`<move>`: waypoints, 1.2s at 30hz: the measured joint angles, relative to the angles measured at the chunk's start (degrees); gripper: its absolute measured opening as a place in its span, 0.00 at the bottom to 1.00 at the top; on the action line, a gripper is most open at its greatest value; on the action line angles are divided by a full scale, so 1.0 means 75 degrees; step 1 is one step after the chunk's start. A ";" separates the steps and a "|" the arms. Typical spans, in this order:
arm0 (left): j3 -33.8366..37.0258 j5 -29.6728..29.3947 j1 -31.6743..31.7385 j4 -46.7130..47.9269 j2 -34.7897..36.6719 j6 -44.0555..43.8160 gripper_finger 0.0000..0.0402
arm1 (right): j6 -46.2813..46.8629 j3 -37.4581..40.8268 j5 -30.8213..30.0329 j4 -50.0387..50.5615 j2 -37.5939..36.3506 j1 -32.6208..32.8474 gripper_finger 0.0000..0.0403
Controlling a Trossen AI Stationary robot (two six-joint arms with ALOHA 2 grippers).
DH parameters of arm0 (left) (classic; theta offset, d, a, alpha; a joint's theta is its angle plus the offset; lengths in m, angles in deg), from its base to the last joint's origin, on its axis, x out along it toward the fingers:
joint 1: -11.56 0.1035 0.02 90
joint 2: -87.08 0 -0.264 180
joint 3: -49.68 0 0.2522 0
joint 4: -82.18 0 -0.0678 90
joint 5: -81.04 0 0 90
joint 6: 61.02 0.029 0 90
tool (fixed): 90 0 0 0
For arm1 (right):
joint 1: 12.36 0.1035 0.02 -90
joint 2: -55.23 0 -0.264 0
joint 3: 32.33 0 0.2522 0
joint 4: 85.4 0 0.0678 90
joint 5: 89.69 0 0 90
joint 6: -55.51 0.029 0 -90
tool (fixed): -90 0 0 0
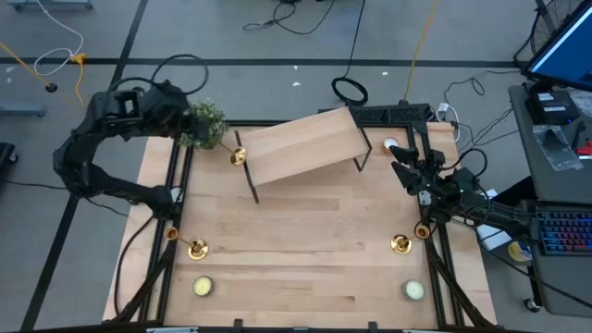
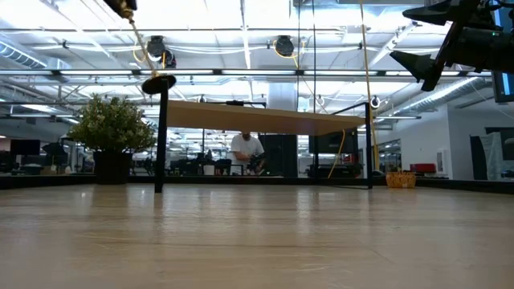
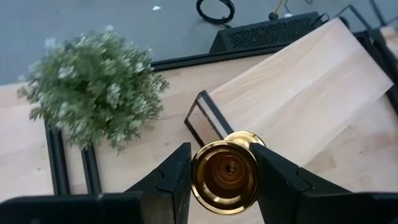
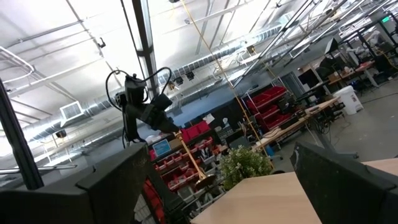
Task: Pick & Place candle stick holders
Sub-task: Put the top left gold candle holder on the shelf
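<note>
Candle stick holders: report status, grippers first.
Left gripper shut on one candle stick holder, carried above the wooden shelf's left end. Right gripper open, empty, raised at right. Two holders still on table. Plant close by.
</note>
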 joint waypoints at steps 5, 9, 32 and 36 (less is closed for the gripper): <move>-0.0891 -0.0131 -0.0003 -0.0016 -0.1011 0.0714 0.34 | 0.0001 0.0003 -0.0026 -0.0046 0.0000 0.0001 0.94; -0.1871 -0.0151 0.0000 -0.0022 -0.2017 0.1287 0.34 | 0.0003 0.0003 -0.0026 -0.0055 0.0000 0.0000 0.94; -0.3595 -0.0598 0.0117 0.0011 -0.4097 0.2171 0.34 | 0.0000 0.0002 0.0001 -0.0055 0.0000 0.0002 0.94; -0.4051 -0.0600 0.0117 -0.0001 -0.4103 0.2375 0.34 | 0.0000 0.0000 0.0003 -0.0055 0.0000 0.0000 0.94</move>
